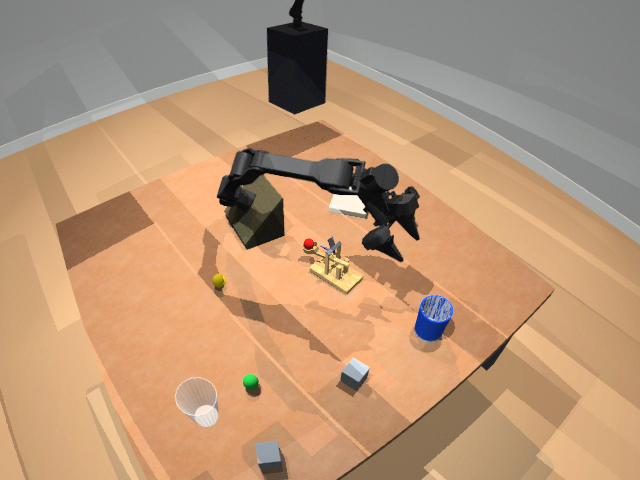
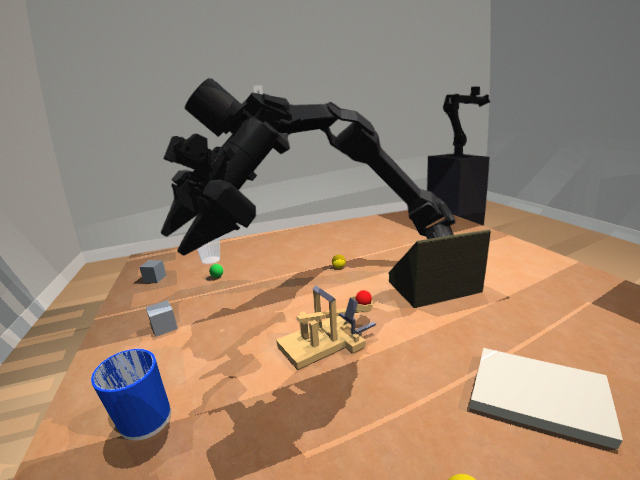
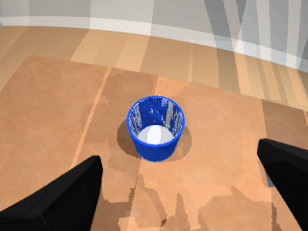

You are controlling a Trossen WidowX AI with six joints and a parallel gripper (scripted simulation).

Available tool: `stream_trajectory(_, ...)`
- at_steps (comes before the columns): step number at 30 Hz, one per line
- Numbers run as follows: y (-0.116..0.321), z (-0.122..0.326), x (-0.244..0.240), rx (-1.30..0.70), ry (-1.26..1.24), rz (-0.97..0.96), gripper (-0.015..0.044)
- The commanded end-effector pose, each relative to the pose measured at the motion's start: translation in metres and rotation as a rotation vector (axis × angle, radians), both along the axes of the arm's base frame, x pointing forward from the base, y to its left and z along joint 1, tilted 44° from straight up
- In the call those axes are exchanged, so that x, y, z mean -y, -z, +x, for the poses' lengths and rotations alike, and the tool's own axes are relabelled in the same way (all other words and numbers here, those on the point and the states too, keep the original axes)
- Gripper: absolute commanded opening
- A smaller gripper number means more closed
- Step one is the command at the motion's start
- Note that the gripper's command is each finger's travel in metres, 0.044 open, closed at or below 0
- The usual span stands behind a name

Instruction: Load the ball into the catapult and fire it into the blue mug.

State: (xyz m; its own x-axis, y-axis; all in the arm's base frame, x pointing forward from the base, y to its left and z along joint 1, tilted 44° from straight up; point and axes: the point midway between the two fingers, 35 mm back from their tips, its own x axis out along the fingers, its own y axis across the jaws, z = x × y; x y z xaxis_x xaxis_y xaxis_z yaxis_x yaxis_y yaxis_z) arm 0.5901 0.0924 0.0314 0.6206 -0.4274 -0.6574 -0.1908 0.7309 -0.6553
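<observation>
The fingers [image 1: 402,249] [image 2: 171,243] stand wide apart and empty, above the table between catapult [image 1: 336,273] [image 2: 310,351] and mug [image 1: 433,322] [image 2: 135,403] [image 3: 156,150], with the ball [image 1: 308,243] [image 2: 363,297] behind them in the catapult's cup, on the side away from the mug.

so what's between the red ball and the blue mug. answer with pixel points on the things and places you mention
The catapult's frame and base [image 1: 347,281] [image 2: 299,353] lie between the red ball [image 1: 308,243] [image 2: 363,297] and the mug [image 1: 431,322] [image 2: 139,405], in the top and exterior views. Past the base, only shadowed tabletop shows.
</observation>
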Motion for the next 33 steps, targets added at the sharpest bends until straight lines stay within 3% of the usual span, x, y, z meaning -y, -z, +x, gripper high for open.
stream_trajectory(1, 0.0007, 0.0012, 0.0007, 0.002, 0.001, -0.007, 0.044)
stream_trajectory(3, 0.0007, 0.0012, 0.0007, 0.002, 0.001, -0.007, 0.044)
stream_trajectory(20, 0.0007, 0.0012, 0.0007, 0.002, 0.001, -0.007, 0.0)
stream_trajectory(33, 0.0087, -0.0061, -0.0025, -0.037, -0.013, -0.031, 0.0)
